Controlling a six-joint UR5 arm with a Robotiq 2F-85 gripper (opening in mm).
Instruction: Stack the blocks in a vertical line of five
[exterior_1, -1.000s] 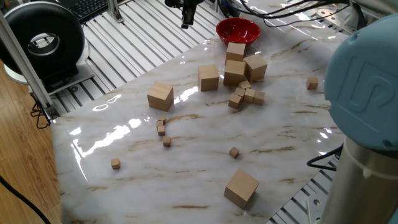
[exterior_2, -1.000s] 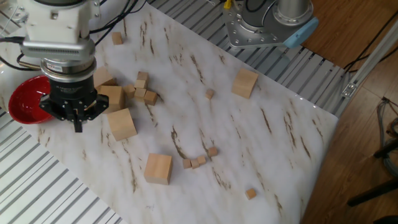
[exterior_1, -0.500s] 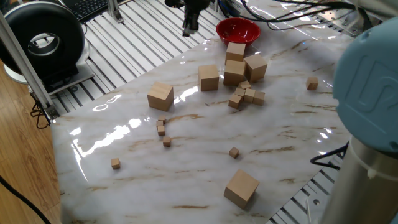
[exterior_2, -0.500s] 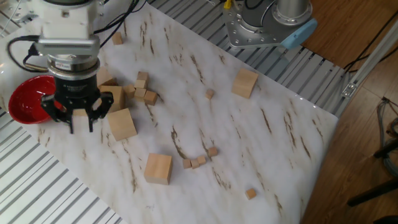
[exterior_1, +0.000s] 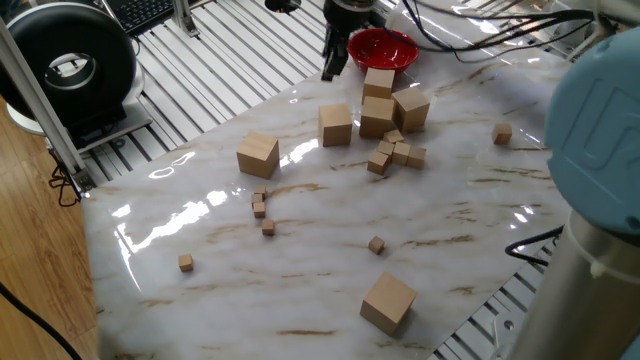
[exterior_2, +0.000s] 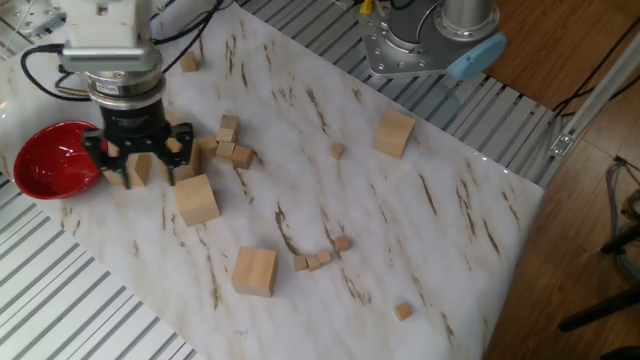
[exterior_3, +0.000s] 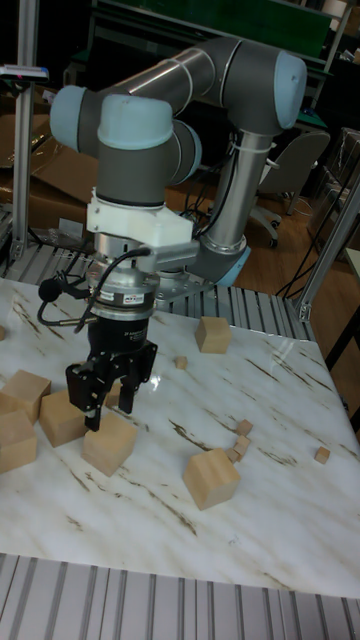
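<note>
the gripper (exterior_2: 140, 172) is held above the cluster of blocks near the red bowl (exterior_2: 50, 165), with its jaws spread apart and nothing held between them; this is seen best in the other fixed view and in the tall fixed view, where the two fingers (exterior_3: 92, 398) hang either side of a gap. in one fixed view only the lower tip of the gripper (exterior_1: 331, 62) is shown at the top edge, and the state of the jaws cannot be judged there.

six large blocks are counted on the marble surface (exterior_1: 330, 270). in one fixed view a two-high stack (exterior_1: 378, 100) is seen just in front of the bowl, with a tilted block (exterior_1: 411, 108) touching its right side and another block (exterior_1: 336, 125) near its left. a fifth single block (exterior_1: 258, 155) lies well apart toward the left, and a sixth (exterior_1: 388, 302) near the front edge. in the other fixed view the stack is largely hidden behind the gripper, so its height cannot be told there; the block nearest the gripper (exterior_2: 197, 199) is shown clearly.

tiny cubes (exterior_1: 396, 152) are gathered beside the stack, and others (exterior_2: 320, 258) are scattered in a short row mid-surface. the arm's base (exterior_2: 430, 40) is shown only in the other fixed view and the tall view.
</note>
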